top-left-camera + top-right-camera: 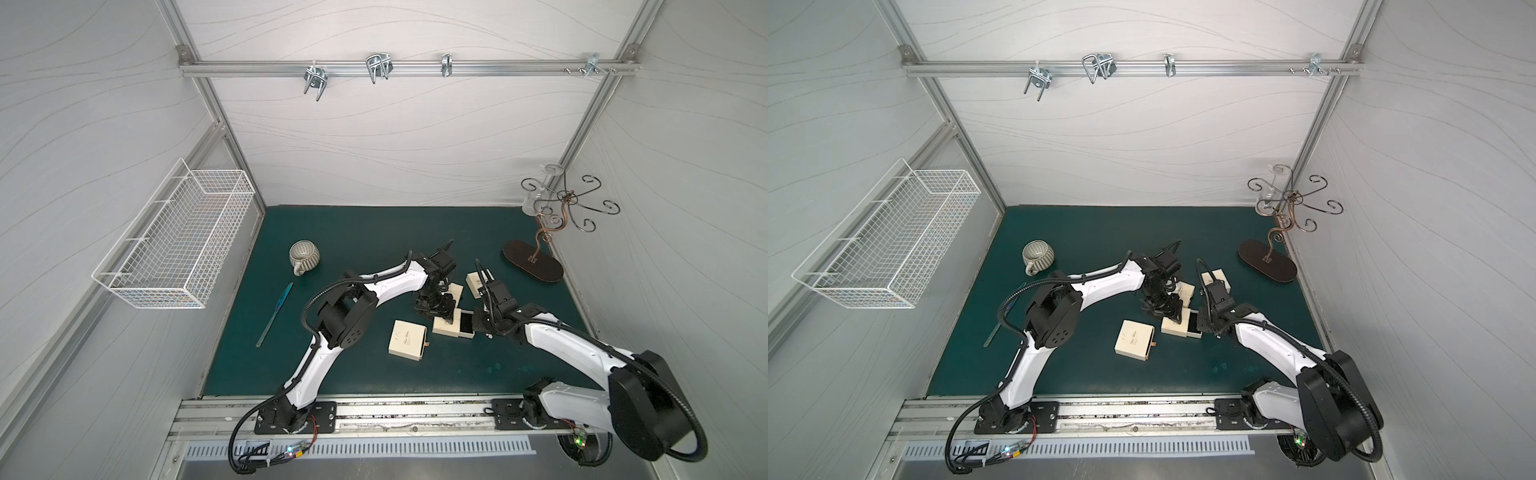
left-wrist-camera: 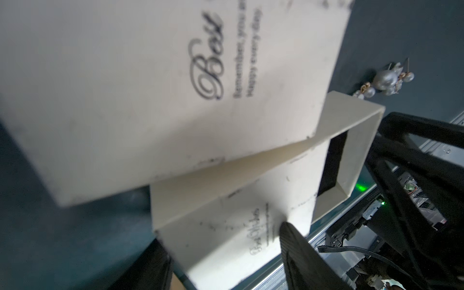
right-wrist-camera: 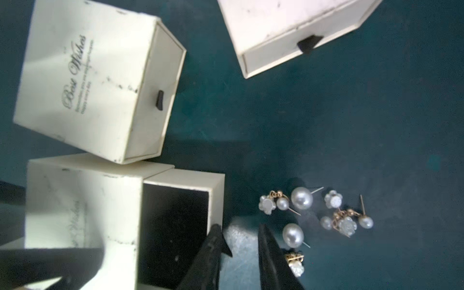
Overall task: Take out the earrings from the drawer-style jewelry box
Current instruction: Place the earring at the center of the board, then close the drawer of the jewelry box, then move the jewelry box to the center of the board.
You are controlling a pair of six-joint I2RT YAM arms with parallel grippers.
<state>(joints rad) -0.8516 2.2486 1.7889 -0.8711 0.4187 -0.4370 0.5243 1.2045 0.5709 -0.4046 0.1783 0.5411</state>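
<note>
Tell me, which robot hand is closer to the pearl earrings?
Right. The right gripper is just beside the earrings; the left gripper holds the open box, farther away.

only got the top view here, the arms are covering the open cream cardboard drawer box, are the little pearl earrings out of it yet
observer: yes. The right wrist view shows the small white pearl-and-gold earrings lying loose on the dark green mat, just beside the pulled-out drawer, whose black-lined inside looks empty.
operator: ok is the right gripper holding one
observer: no. The right gripper has its jaws apart with nothing between them, and its tips hang over bare mat between the drawer and the earrings.
</note>
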